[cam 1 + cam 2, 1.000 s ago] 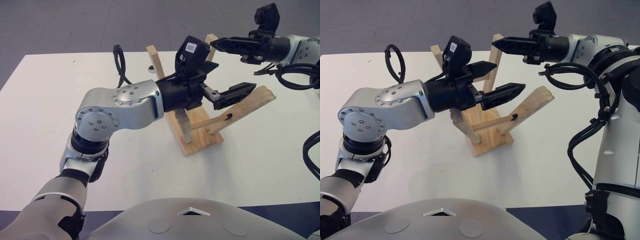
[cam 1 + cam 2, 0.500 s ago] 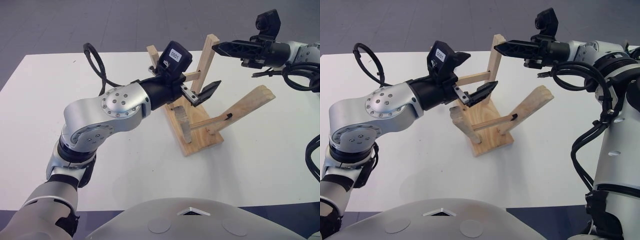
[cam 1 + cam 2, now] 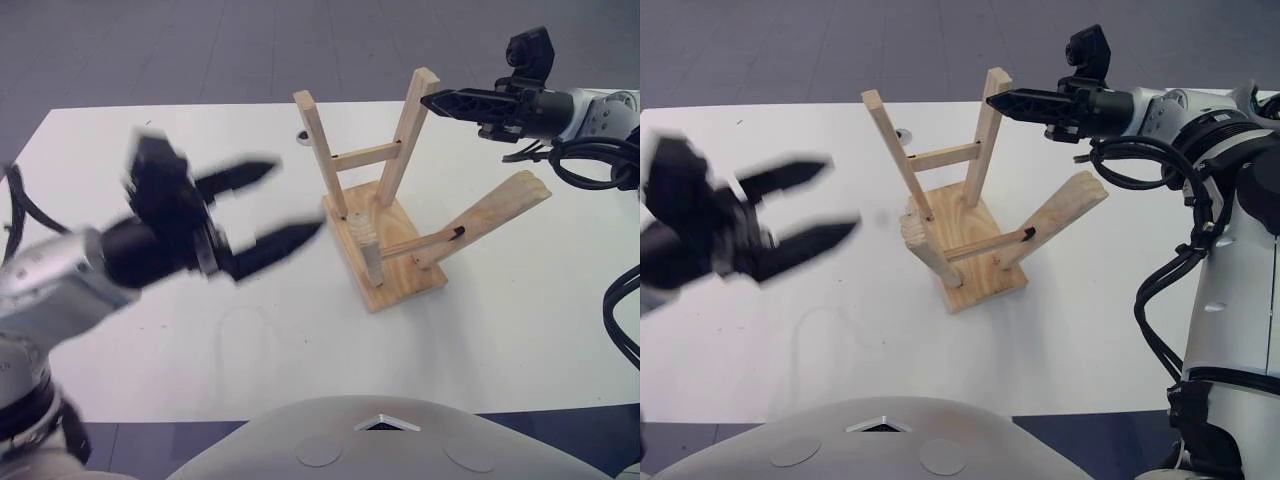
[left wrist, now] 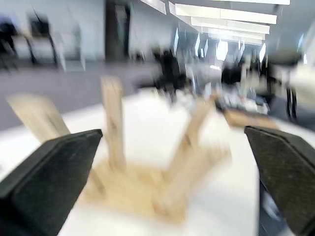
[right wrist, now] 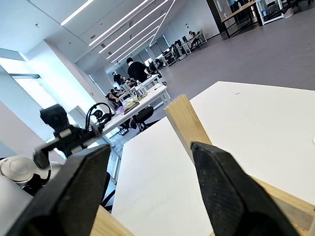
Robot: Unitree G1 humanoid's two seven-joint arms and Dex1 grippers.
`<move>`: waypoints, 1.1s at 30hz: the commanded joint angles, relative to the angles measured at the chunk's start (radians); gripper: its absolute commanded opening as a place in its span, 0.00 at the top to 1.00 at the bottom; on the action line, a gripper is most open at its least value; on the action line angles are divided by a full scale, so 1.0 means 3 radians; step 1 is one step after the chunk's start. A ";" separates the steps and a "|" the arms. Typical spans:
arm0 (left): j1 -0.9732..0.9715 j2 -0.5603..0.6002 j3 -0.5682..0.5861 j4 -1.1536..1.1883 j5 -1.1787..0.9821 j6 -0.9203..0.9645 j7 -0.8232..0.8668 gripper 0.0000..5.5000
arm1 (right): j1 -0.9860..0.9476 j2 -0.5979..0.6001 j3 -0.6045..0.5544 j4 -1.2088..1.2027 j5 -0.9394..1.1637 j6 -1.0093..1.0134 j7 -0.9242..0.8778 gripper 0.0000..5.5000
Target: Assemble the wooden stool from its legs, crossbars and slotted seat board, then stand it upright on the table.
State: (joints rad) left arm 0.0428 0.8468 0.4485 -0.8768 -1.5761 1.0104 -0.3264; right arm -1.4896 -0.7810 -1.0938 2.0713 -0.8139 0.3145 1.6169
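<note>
No legible text, label or number (on anything).

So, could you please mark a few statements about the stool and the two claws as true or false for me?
1. The seat board lies flat on the table, with the legs pointing up. True.
2. The left claw is shut on a leg. False: it is open, holds nothing and is apart from the stool.
3. A crossbar joins the two upright legs. True.
4. Every leg stands upright. False: the leaning leg tilts out toward the robot's right.
5. The right claw is by the top of one upright leg. True.
</note>
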 commanded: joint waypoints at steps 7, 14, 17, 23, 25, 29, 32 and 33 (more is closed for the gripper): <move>0.0034 0.0041 -0.1406 0.0156 0.2644 -0.1242 -0.1148 0.03 | -0.0134 0.0059 0.0218 0.0077 0.0232 -0.0137 -0.0010 0.45; -0.0327 -0.0394 -0.1879 0.0524 0.3008 -0.1652 -0.1402 0.06 | -0.0143 0.0136 0.0392 0.0077 0.0436 -0.0214 -0.0009 0.45; -0.0513 -0.0568 -0.1948 0.0613 0.2988 -0.1667 -0.1393 0.15 | -0.0128 0.0170 0.0465 0.0077 0.0521 -0.0240 -0.0011 0.45; -0.0714 -0.0713 -0.1991 0.0702 0.2998 -0.1700 -0.1476 0.34 | -0.0102 0.0209 0.0551 0.0077 0.0644 -0.0223 -0.0011 0.45; -0.0704 -0.0743 -0.2036 0.0664 0.3008 -0.1674 -0.1480 0.39 | -0.0085 0.0230 0.0560 0.0077 0.0662 -0.0214 -0.0011 0.45; -0.0675 -0.0752 -0.2020 0.0593 0.2988 -0.1642 -0.1452 0.53 | -0.0040 0.0249 0.0553 0.0077 0.0675 -0.0177 -0.0011 0.45; -0.0651 -0.0771 -0.2029 0.0554 0.2996 -0.1640 -0.1425 0.62 | -0.0025 0.0250 0.0566 0.0077 0.0704 -0.0171 -0.0012 0.45; -0.0641 -0.0776 -0.2034 0.0543 0.2999 -0.1643 -0.1415 0.62 | -0.0021 0.0248 0.0566 0.0077 0.0706 -0.0170 -0.0012 0.45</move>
State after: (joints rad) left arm -0.1532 0.6163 -0.1583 -0.6964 -0.6928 0.5143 -0.7578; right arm -1.4911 -0.7064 -0.9304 2.0708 -0.6200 0.2590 1.6170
